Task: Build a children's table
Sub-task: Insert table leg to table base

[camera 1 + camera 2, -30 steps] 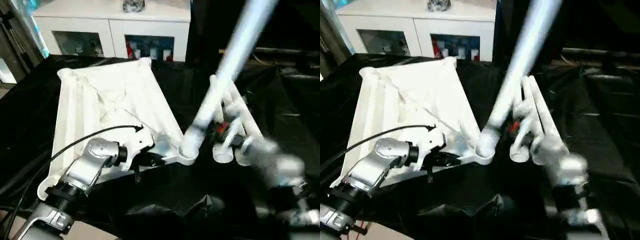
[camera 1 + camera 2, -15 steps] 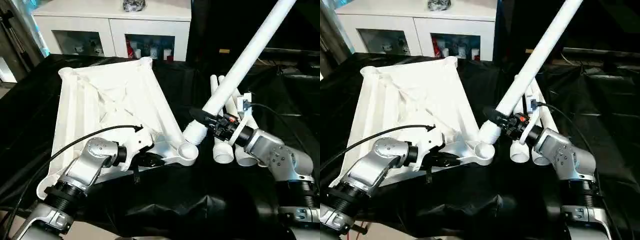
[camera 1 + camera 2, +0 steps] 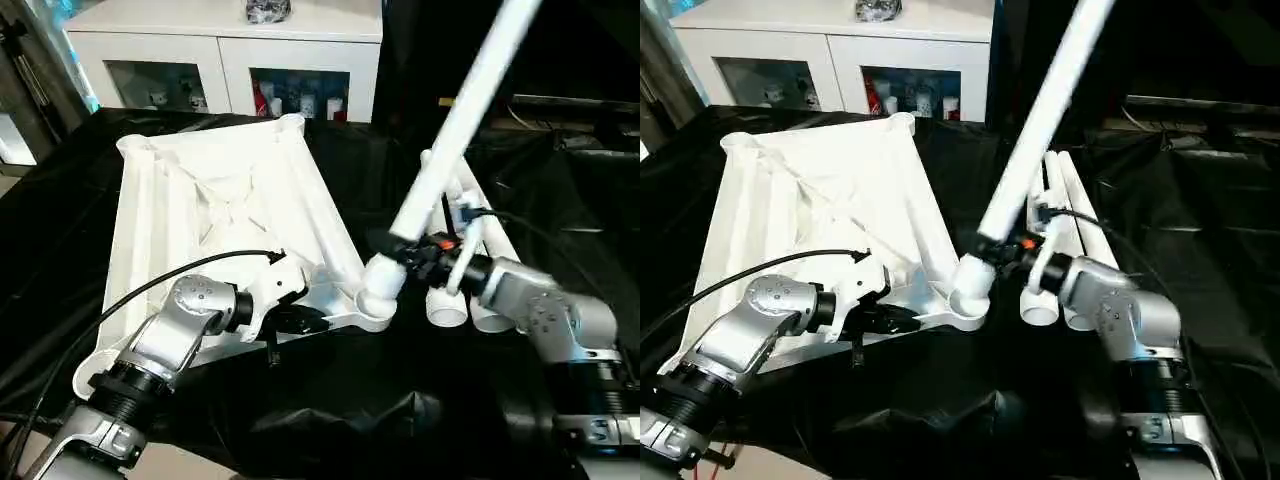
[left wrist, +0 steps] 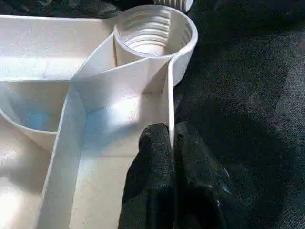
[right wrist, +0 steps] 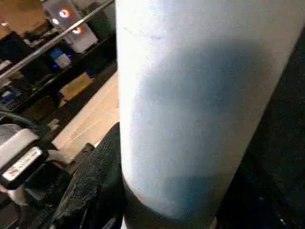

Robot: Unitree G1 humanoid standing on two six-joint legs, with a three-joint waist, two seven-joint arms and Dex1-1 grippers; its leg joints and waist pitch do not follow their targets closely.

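the step in hand looks like seating a first leg in a corner of the children's table. the white tabletop (image 3: 215, 215) lies upside down, ribbed underside up, on the black-draped desk (image 3: 90, 250), in front of a white glass-door cabinet (image 3: 225, 60). the left gripper (image 4: 172, 143) has its fingers (image 4: 155, 157) pressed together on a thin rib at the near edge of the tabletop, just beside the round corner socket (image 4: 155, 36), which seems to steady the piece. the right gripper (image 3: 415, 250) holds a long white tube leg (image 3: 455, 130) near its lower end, its fingers nearly closed around the tube; the leg slants up and away, and its lower end sits at the mouth of that near-right socket (image 3: 375, 300). whether the end is already inside the socket cannot be told. more tube legs (image 3: 470, 260) lie side by side on the desk just beyond the right arm. the socket's inner wall shows ridges, so the next move probably calls for raising the leg until it stands straight over the socket, then pressing or turning it in while the left fingers hold the tabletop against sliding. a slanted entry could jam at the rim.
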